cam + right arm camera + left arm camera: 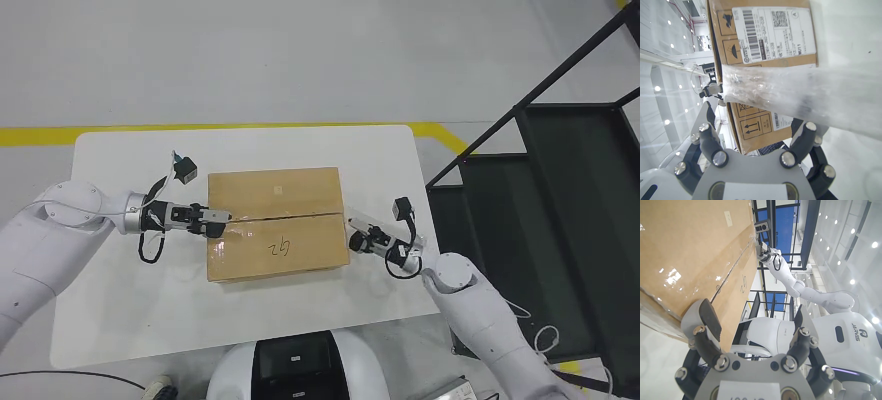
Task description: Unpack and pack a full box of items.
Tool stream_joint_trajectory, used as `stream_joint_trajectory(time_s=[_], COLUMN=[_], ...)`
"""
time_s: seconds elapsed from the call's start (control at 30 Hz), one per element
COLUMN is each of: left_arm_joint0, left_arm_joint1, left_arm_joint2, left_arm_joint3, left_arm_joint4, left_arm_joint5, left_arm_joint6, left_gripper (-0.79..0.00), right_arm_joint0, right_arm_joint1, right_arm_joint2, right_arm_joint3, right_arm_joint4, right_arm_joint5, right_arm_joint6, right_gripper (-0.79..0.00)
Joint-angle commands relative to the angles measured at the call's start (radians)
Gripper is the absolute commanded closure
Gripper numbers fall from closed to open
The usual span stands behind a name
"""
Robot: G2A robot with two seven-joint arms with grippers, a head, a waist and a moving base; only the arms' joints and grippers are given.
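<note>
The closed cardboard box (290,195) sits centred on the table (120,300). The left gripper (222,218) is at the box's left end by the top seam, fingers spread, empty. The right gripper (352,241) is at the right end, fingers spread, with a loose clear tape strip (772,89) over 1 finger.

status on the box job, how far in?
Done: hardly anything. The cardboard box sits shut on the table, its seam glossy with tape. In hand: a clear tape strip stands off the box's end face, across the open right gripper; the left gripper is open at the seam's other end. Left: free the flaps, unpack, repack.
</note>
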Motion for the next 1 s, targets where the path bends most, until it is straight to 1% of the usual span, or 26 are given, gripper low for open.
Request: stream_joint_trajectory(time_s=[0.0,0.17,0.37,0.6,0.73,0.77,0.8,0.83,0.87,0.97], left_arm_joint0=[0.0,0.0,0.0,0.0,0.0,0.0,0.0,0.0,0.0,0.0], left_arm_joint1=[0.0,0.0,0.0,0.0,0.0,0.0,0.0,0.0,0.0,0.0], left_arm_joint2=[0.0,0.0,0.0,0.0,0.0,0.0,0.0,0.0,0.0,0.0], left_arm_joint3=[0.0,0.0,0.0,0.0,0.0,0.0,0.0,0.0,0.0,0.0], left_arm_joint4=[0.0,0.0,0.0,0.0,0.0,0.0,0.0,0.0,0.0,0.0], left_arm_joint5=[0.0,0.0,0.0,0.0,0.0,0.0,0.0,0.0,0.0,0.0], left_arm_joint6=[0.0,0.0,0.0,0.0,0.0,0.0,0.0,0.0,0.0,0.0], left_gripper=[-0.785,-0.785,-0.785,-0.785,-0.785,-0.785,-0.785,-0.785,-0.785,-0.785], right_arm_joint0=[-0.011,-0.045,-0.068,-0.068,-0.056,-0.051,-0.043,-0.037,-0.033,-0.021], right_arm_joint1=[0.002,0.007,0.008,0.006,0.003,0.002,0.0,-0.001,-0.002,-0.004], right_arm_joint2=[0.015,0.05,0.07,0.09,0.087,0.085,0.083,0.08,0.079,0.074], right_arm_joint3=[0.003,-0.014,-0.022,0.01,0.023,0.029,0.04,0.047,0.052,0.065], right_arm_joint4=[0.006,0.004,0.009,0.04,0.053,0.06,0.066,0.069,0.071,0.069], right_arm_joint5=[-0.02,-0.057,-0.072,-0.111,-0.11,-0.112,-0.115,-0.118,-0.12,-0.126], right_arm_joint6=[-0.014,-0.05,-0.088,-0.11,-0.102,-0.098,-0.093,-0.09,-0.088,-0.083], right_gripper=[-0.785,-0.785,-0.785,-0.785,-0.785,-0.588,-0.354,-0.102,0.0,0.0])
